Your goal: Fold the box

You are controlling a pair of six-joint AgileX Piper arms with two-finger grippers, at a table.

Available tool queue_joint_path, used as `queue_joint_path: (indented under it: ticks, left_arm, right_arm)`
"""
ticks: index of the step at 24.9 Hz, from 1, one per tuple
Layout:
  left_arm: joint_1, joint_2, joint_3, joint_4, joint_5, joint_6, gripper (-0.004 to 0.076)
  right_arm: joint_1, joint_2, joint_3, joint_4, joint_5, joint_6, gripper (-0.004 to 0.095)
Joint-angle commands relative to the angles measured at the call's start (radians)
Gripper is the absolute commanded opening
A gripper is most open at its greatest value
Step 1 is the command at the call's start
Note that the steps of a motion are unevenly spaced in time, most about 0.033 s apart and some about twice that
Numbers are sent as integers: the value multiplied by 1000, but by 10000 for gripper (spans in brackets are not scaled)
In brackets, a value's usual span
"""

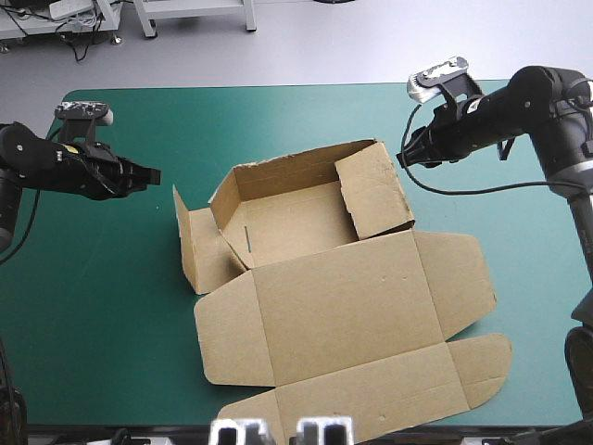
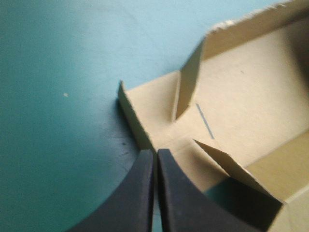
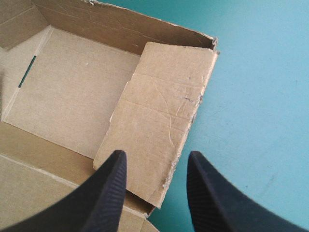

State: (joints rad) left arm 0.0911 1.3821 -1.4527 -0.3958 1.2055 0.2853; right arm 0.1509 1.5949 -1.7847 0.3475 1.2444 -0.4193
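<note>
The brown box (image 1: 278,222) is sitting near the middle of the tabletop (image 1: 111,324), on the teal-green cover, partly formed into an open tray. Its far wall (image 1: 296,169) is standing up, the right wall (image 1: 375,190) is leaning inward over the tray floor, and the left flap (image 1: 193,243) is splaying outward. The lid (image 1: 343,311) is lying flat toward the near edge, its side tabs spread out. The left tool (image 1: 153,174) is hovering clear of the box on its left side, its black fingers pressed together into one point and pointing toward the left flap. The right tool (image 3: 157,159) is hanging by the box's far right corner, above the right wall's outer edge, its fingers spread apart and gripping nothing.
</note>
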Motion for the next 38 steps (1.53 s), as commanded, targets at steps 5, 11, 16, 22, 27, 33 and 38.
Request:
queue_joint_path:
  ticks: [5,11,16,22,27,33,38]
  left_arm:
    - [3,-33,-35,-183,89,34,13]
    - [3,-33,-35,-181,89,31,13]
    - [3,-33,-35,-177,61,38,13]
    - [3,-33,-35,-177,48,40,3]
    - [3,-33,-35,-179,43,40,1]
    - [3,-33,-35,-133,-211,33,1]
    - [144,2,-35,-330,-404,-8,1]
  right_arm:
    - [-4,79,-30,4,-27,0,386]
    - [-4,206,-30,4,-28,0,386]
    - [-4,292,-30,4,-28,0,386]
    - [-4,335,-30,35,-37,-4,364]
    - [-4,335,-30,87,-111,8,-20]
    - [-7,305,-62,176,-141,60,-11]
    - [-39,217,-216,196,-81,77,-13]
